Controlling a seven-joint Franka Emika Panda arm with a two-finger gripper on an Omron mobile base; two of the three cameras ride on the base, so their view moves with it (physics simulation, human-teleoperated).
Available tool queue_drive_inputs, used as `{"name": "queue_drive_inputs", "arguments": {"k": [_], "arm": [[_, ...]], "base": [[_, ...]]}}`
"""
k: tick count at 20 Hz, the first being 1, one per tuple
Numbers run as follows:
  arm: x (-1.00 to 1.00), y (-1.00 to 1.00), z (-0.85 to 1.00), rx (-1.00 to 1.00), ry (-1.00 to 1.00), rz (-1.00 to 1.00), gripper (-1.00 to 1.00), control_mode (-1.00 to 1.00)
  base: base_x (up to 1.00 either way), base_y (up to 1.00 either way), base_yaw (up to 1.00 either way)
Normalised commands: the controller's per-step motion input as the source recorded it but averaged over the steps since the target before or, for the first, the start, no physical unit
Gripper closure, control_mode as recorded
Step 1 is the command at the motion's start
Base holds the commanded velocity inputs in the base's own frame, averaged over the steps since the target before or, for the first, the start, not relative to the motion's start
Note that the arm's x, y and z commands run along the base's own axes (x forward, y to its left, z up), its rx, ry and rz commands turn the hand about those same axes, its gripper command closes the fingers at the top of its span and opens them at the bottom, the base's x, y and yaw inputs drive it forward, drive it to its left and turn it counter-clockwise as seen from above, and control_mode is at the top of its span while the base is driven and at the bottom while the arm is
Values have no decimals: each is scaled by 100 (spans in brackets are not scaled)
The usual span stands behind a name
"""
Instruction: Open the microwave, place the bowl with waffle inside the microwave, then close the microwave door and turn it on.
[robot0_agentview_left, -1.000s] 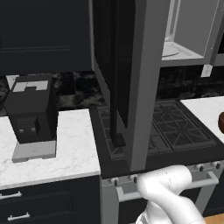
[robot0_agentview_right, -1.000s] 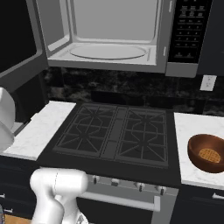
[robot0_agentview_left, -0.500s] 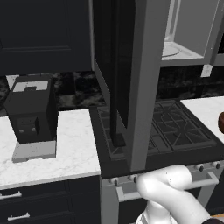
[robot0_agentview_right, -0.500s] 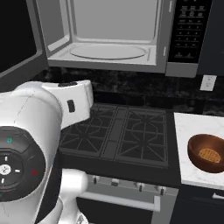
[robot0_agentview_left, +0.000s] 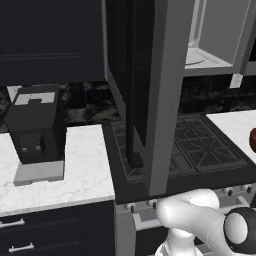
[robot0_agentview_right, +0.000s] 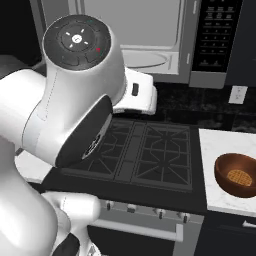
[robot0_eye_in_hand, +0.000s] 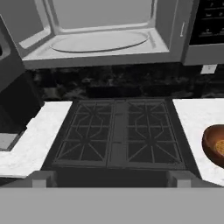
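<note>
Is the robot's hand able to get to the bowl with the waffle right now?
Probably yes. The bowl sits alone on the white counter right of the stove, nothing covering it. The hand is open above the stove front, apart from the bowl, and would need to swing right.

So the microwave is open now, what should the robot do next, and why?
Probably swing the open pincer right toward the bowl. The microwave door already stands wide, the microwave cavity is bare, and the bowl with its waffle sits untouched on the white counter right of the stove, away from the pincer.
</note>
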Motion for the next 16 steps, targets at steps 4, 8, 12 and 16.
{"name": "queue_drive_inputs", "arguments": {"k": [4,8,12,16], "arm": [[31,-82,-83,9,33,-34,-100,-100],[35,-95,-61,4,28,-35,-100,-100],[51,-97,-40,0,41,-34,-100,-100],[43,-74,-93,1,20,-40,-100,-100]], "base": [[0,0,0],[0,0,0],[0,0,0],[0,0,0]]}}
